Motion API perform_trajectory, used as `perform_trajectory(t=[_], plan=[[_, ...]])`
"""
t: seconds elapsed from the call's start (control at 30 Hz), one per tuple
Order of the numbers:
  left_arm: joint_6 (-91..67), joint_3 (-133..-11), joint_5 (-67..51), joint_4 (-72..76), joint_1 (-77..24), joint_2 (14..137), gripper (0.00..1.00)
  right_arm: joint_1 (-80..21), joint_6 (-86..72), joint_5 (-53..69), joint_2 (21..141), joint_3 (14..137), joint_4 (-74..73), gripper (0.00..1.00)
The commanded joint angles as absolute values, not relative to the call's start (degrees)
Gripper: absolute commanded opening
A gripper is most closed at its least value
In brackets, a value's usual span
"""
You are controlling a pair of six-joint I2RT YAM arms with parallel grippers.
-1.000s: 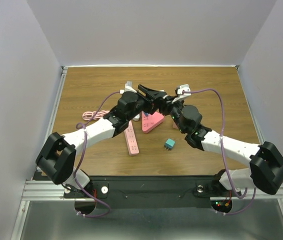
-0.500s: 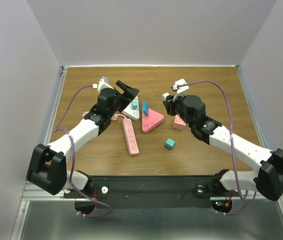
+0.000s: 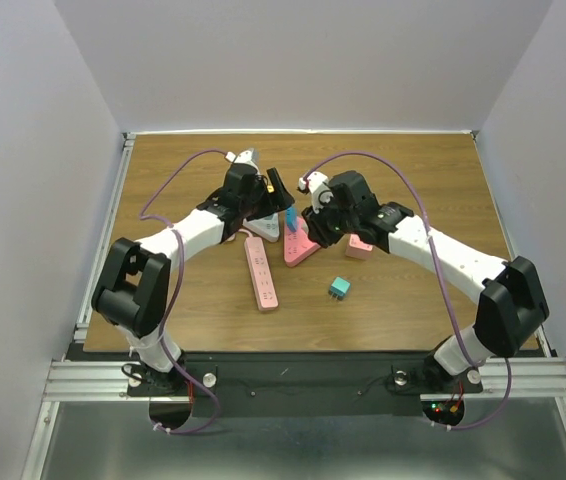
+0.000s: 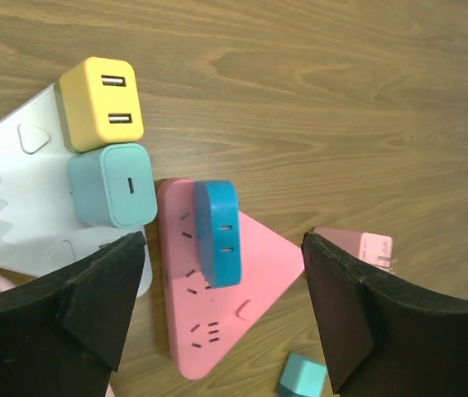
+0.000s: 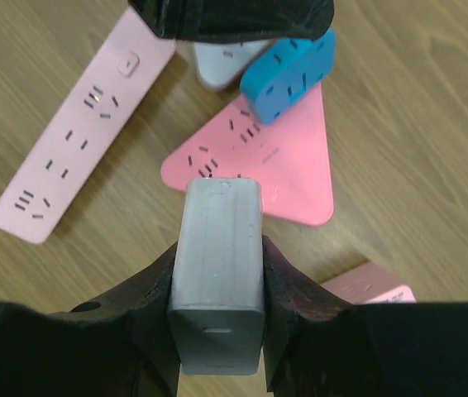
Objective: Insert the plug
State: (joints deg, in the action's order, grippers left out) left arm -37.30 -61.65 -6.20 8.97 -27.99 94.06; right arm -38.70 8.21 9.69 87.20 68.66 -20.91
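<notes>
A pink triangular power strip (image 3: 303, 245) lies mid-table, with a blue plug (image 3: 290, 217) seated in its far socket. My right gripper (image 5: 217, 248) is shut on a grey plug (image 5: 216, 273), its prongs pointing down well above the strip's right side. In the top view the right gripper (image 3: 315, 222) hovers over the strip's right side. My left gripper (image 4: 224, 240) is open and empty, its jaws spread wide above the strip (image 4: 226, 314) and the blue plug (image 4: 217, 231). In the top view the left gripper (image 3: 281, 190) sits just behind the strip.
A white strip (image 4: 11, 207) carries a yellow plug (image 4: 102, 101) and a pale teal plug (image 4: 112, 186). A long pink strip (image 3: 261, 272) lies to the left. A small teal plug (image 3: 339, 288) and a pink adapter (image 3: 359, 247) lie on the wood.
Both arms swung apart and then came back in. The left gripper now sits behind the triangular strip, and the right gripper has moved left over it with the grey plug.
</notes>
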Motion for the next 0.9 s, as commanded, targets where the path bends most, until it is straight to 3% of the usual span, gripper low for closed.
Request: perform_trajectory(t=[0.0,0.23,0.63,0.73,0.87], plan=[[-30.9,-66.8,-5.1,5.6,-29.4,95.4,0.87,-39.0,9.4,10.2,85.1,73.1,-24.3,0.00],[-25.9,-72.3,-4.5,2.2,-34.7,100.9,0.85,-39.0,10.5,10.6,87.8,75.1,-29.4,0.00],[-21.4,-80.3,10.9,-7.5,-40.9,107.7,0.80,-38.9,10.9,8.7,84.3,75.1,-31.4,0.00],[-20.5,-81.6,12.7,-8.4,-41.2,109.2,0.71,-39.0,10.5,8.6,84.0,74.6,-31.3,0.00],[-18.5,-82.0,13.8,-8.7,-41.8,110.2,0.48,-39.0,10.3,8.5,83.1,74.1,-31.5,0.00]])
